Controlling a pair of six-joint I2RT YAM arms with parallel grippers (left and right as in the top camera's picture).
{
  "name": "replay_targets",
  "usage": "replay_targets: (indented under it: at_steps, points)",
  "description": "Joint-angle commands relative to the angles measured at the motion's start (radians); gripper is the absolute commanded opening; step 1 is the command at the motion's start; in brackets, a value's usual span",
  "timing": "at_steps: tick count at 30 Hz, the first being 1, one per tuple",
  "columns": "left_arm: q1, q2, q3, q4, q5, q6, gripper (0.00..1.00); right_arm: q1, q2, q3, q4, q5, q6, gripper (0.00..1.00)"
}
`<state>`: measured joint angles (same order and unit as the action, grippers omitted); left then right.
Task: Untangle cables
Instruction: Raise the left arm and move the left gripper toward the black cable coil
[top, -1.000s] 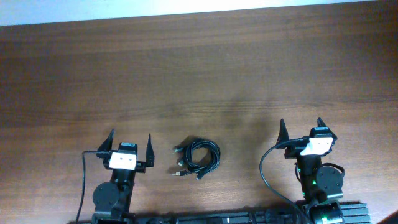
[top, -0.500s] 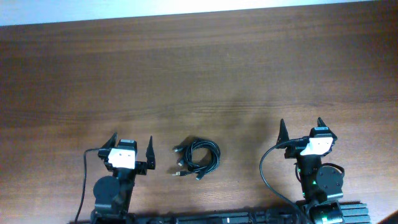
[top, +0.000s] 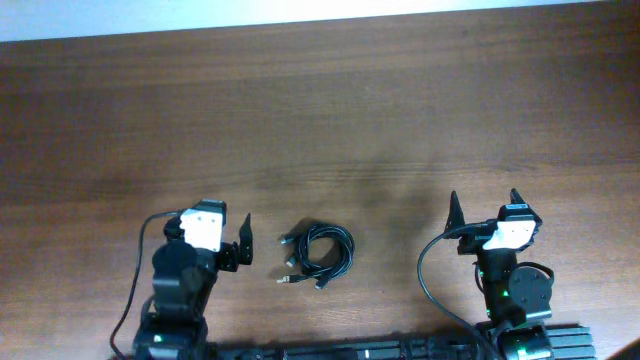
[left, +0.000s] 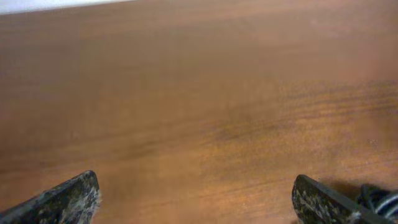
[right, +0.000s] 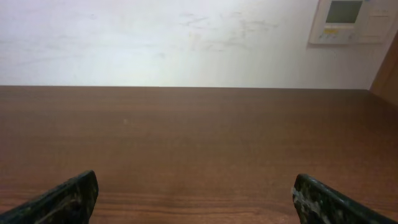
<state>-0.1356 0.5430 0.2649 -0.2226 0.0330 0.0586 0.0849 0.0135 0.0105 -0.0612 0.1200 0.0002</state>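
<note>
The cables (top: 318, 254) lie as a small coiled bundle of thin black cords with plug ends on the wooden table (top: 320, 120), near the front edge between the two arms. A bit of the bundle shows at the lower right of the left wrist view (left: 380, 200). My left gripper (top: 213, 240) is open and empty, just left of the bundle and tilted down toward the table. My right gripper (top: 484, 207) is open and empty, well to the right of the bundle. In the right wrist view (right: 196, 196) the jaws frame bare table.
Thicker black wires run from each gripper back to the arm bases (top: 430, 280). A white wall with a small control panel (right: 351, 22) stands beyond the table's far edge.
My left arm has pitched forward, with its gripper dipping and turning slightly toward the cable bundle. The right arm and the cables have not moved.
</note>
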Motion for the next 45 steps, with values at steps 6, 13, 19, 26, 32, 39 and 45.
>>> replay_targets:
  at_steps: [6,13,19,26,32,39,45]
  points:
    - [0.006,0.214,0.254,-0.211,0.023,0.012,0.99,-0.008,-0.01,-0.005,-0.006,0.026,0.005,0.99]
    - [0.006,0.356,0.404,-0.34,0.027,0.018,0.99,-0.008,-0.01,-0.005,-0.006,0.026,0.005,0.99]
    - [0.005,0.464,0.544,-0.485,0.039,0.051,0.99,-0.008,-0.01,-0.005,-0.006,0.026,0.005,0.99]
    - [0.005,0.553,0.64,-0.546,0.059,0.079,0.99,-0.008,-0.01,-0.005,-0.006,0.026,0.005,0.99]
    - [0.005,0.597,0.649,-0.55,0.148,0.138,0.99,-0.008,-0.01,-0.005,-0.006,0.026,0.005,0.99]
    - [0.005,0.63,0.677,-0.551,0.164,0.157,0.99,-0.008,-0.01,-0.005,-0.006,0.026,0.005,0.99]
    - [0.005,0.63,0.712,-0.566,0.189,0.177,0.99,-0.008,-0.01,-0.005,-0.006,0.026,0.005,0.99]
